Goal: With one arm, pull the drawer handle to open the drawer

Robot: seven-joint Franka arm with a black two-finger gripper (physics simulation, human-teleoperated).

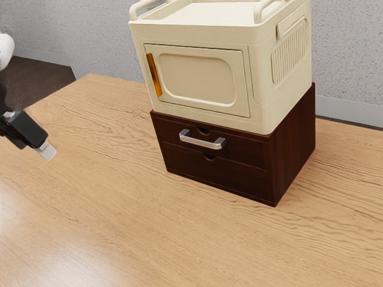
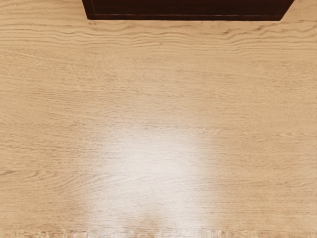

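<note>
My gripper [image 1: 46, 149] is at the exterior view's left edge, above the table and well apart from the dark wooden drawer cabinet [image 1: 293, 143]. Whether it is open or shut I cannot tell. A silver bar handle [image 1: 202, 142] is fixed to the upper drawer's front [image 1: 245, 149], and both drawers sit flush in the cabinet. Along the top of the wrist view runs the lower part of the dark cabinet [image 2: 188, 9].
A cream cabinet [image 1: 197, 75] with an orange door handle [image 1: 154, 75] and rails on top stands on the drawer cabinet. The wooden table [image 1: 131, 221] extends in front of both. A grey wall [image 1: 347, 54] rises behind.
</note>
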